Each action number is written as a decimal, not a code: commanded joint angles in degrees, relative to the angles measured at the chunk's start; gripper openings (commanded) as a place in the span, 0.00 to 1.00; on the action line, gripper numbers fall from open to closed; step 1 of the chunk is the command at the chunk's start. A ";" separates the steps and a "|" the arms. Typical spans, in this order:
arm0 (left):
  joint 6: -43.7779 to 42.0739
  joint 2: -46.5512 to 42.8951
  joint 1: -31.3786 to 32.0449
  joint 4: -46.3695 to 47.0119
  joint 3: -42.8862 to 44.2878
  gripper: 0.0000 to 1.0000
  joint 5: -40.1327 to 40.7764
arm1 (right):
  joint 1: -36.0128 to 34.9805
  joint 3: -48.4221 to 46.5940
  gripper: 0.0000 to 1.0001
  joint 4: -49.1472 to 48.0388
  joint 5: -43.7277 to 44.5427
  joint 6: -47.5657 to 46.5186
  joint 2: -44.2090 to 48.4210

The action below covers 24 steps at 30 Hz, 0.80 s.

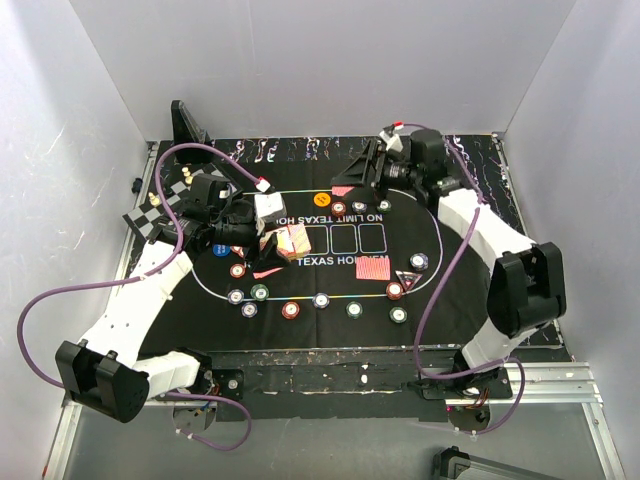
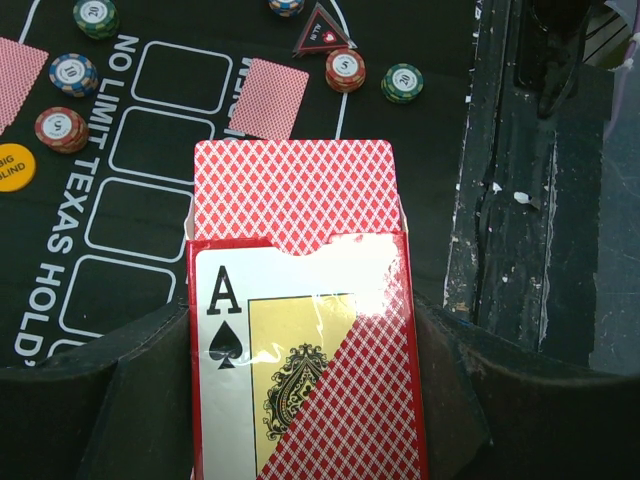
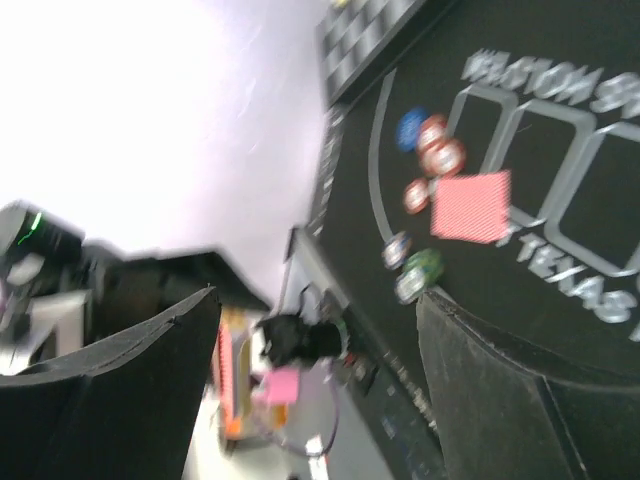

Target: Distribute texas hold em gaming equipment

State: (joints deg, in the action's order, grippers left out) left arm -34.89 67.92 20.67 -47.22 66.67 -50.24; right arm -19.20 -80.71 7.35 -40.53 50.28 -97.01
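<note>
Now held: card box [image 2: 300,380], ace-of-spades face up to the wrist camera, pinched by its sides in the left gripper [image 2: 300,405], above the left end of the printed oval [image 1: 330,280].
Deck: red-backed cards [image 2: 293,195] stand proud of the box mouth, with the top edge free to take.
Tool, right: right gripper [image 3: 320,390], fingers spread wide with nothing between them, over the far side of the oval beside a loose card [image 1: 343,190].
Laid out: a dealt card [image 1: 372,267] lies inside the oval's right end.
Stakes: chips [image 1: 321,300] strung along the oval's near side and right end.
Marker: orange button [image 1: 321,199], inside the oval's far side.
Step, as judged: draw the next card from the box and lay it at a seat.
Method advised: hold the box steady with its mouth toward the right arm. Close on the exposed edge only, one card thick, and pull along the card's length. Set it flat inside the oval, off the chips.
Risk: several cards dragging out together.
</note>
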 commanded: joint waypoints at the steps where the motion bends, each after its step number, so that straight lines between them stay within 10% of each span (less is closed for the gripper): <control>1: 1.76 -1.65 -0.36 4.24 0.65 0.00 -2.14 | -0.83 12.66 0.87 -32.54 -16.50 17.81 4.10; 7: 1.94 -0.77 -0.36 3.72 1.35 0.00 -2.23 | -9.61 8.82 0.88 -14.51 -13.52 5.19 9.73; 24: 2.11 1.78 -0.36 5.03 3.20 0.00 -2.14 | -20.08 4.33 0.91 -11.40 -12.90 2.80 1.74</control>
State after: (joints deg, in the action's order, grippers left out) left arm -32.97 70.17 20.69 -44.29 66.92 -50.39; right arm -37.36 -73.78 -4.25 -52.58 54.37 -94.30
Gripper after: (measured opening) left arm 0.646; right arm 0.905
